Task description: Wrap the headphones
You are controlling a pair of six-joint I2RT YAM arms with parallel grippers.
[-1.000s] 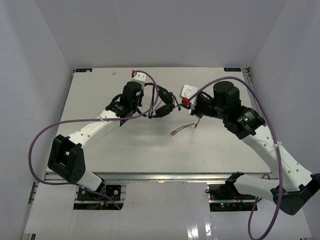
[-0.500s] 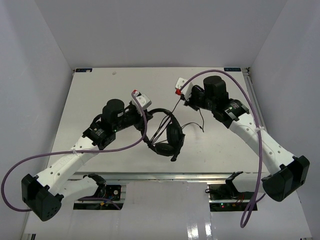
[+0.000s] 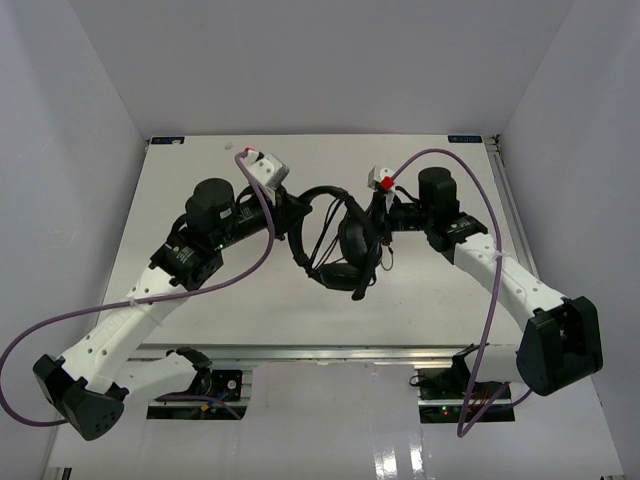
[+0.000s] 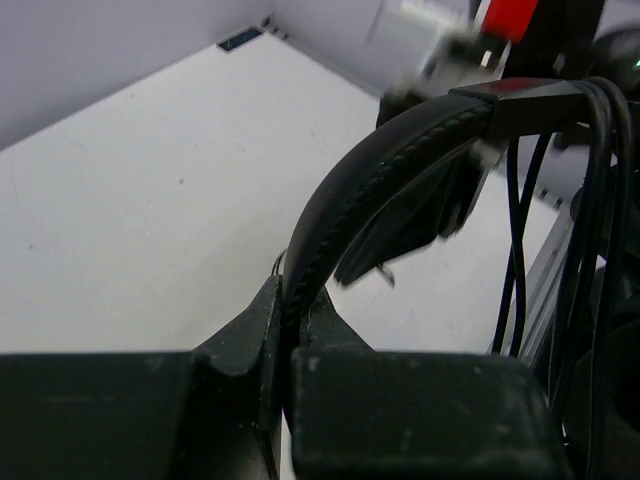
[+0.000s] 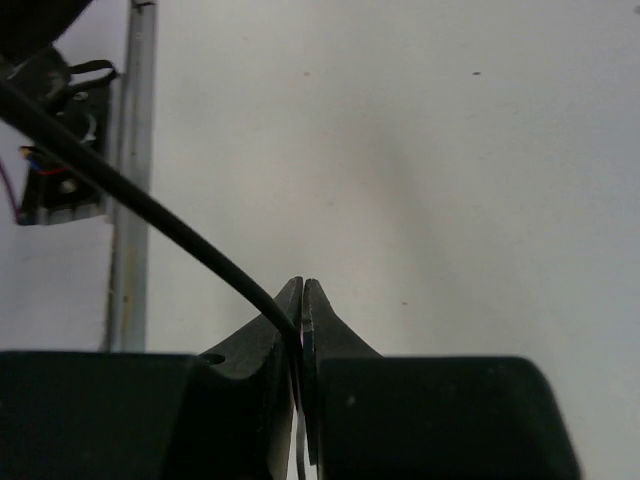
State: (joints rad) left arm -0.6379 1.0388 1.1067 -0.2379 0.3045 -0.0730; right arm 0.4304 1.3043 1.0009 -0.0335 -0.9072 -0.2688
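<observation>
Black headphones (image 3: 350,238) well inside table (image 3: 260,300) edges

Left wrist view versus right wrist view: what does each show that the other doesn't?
Only left wrist: the headband clamped in the left gripper fingers. Only right wrist: the right gripper fingers pinching one strand, and a table-edge rail. Both: thin black cord and white table.

The headband (image 4: 380,165) looks like black leatherette, softly matt, with a stitched seam along it. The cord (image 5: 140,195) is smooth black rubbery plastic with a faint sheen. Both the left gripper (image 4: 293,300) and the right gripper (image 5: 303,295) are dull, slightly scuffed black plastic. The table (image 3: 440,300) is smooth, matt white.
</observation>
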